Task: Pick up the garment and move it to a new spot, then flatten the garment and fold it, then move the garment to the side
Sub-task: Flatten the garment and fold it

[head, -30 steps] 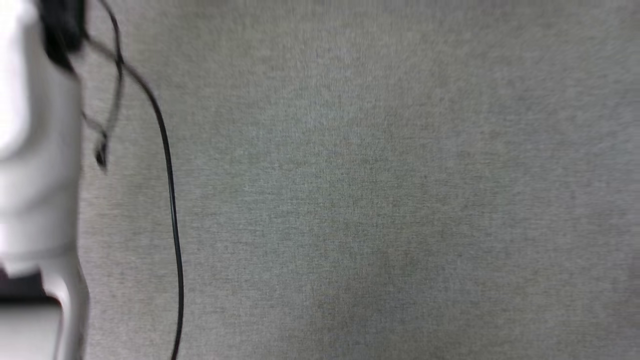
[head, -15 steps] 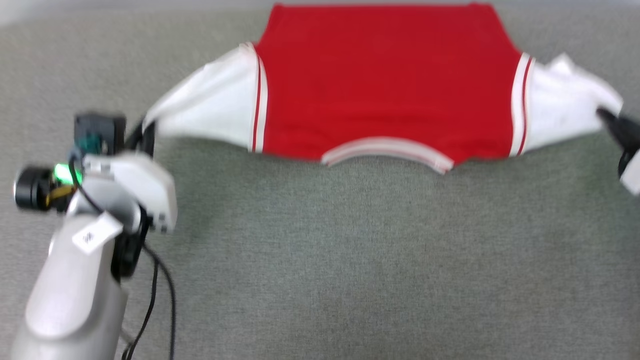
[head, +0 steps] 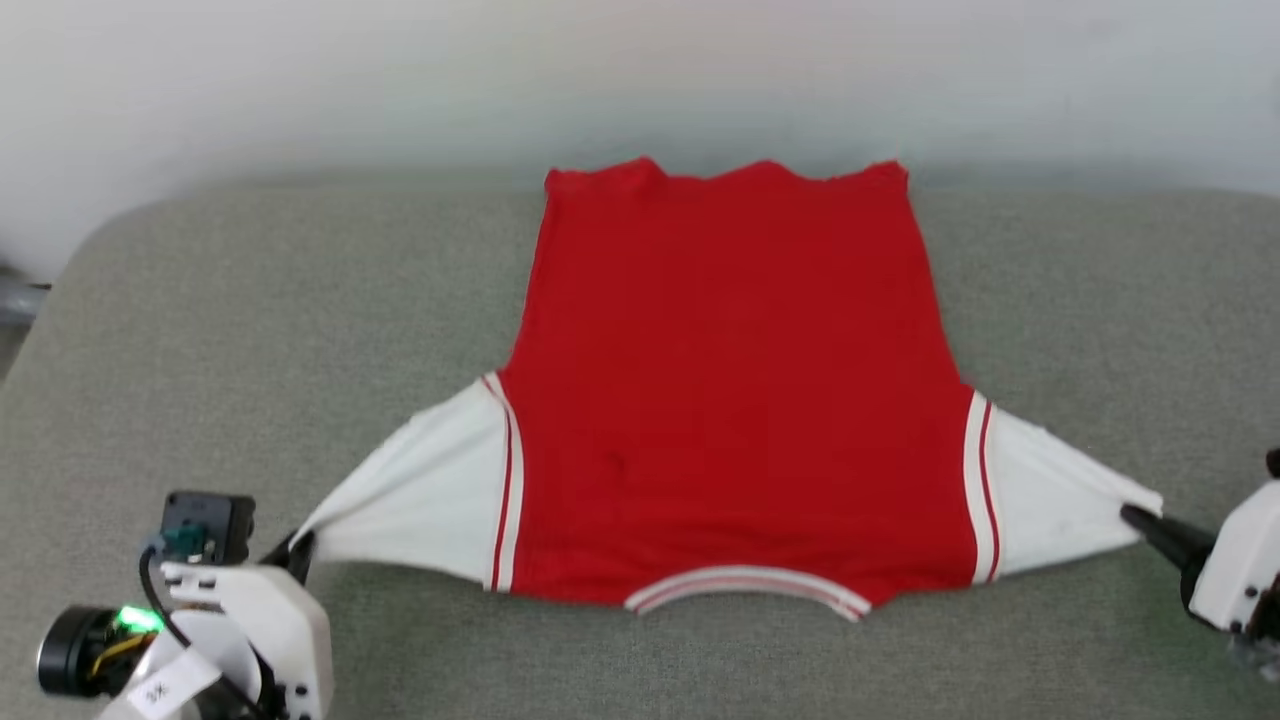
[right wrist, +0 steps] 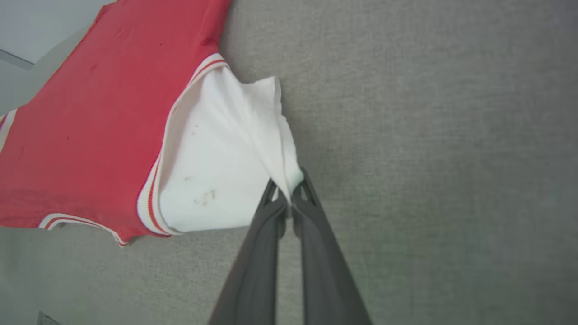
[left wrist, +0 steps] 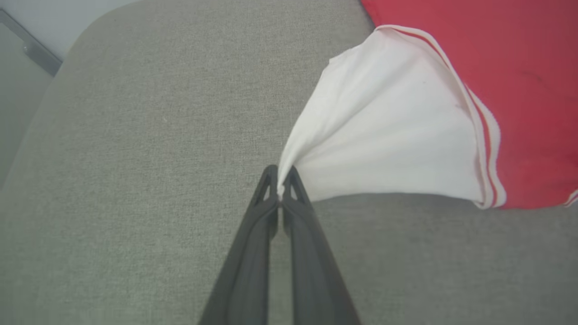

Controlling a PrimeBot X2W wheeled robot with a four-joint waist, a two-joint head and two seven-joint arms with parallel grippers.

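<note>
At the lower left, my left gripper (head: 298, 548) is clamped tight on the tip of the near white sleeve (head: 420, 505), drawing it to a point. The garment (head: 730, 400) lies spread on the grey padded surface (head: 250, 330), plain red side up, collar towards me. At the lower right, my right gripper (head: 1135, 517) pinches the other sleeve (head: 1050, 495) likewise.

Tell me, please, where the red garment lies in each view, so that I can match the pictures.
Head view: garment spread at the centre, collar nearest.
Left wrist view: upper right; its white sleeve ends in the shut left pincer.
Right wrist view: upper left; its white sleeve ends in the shut right pincer.
Shared landmark: the striped collar, bottom centre, right edge, lower left respectively.
</note>
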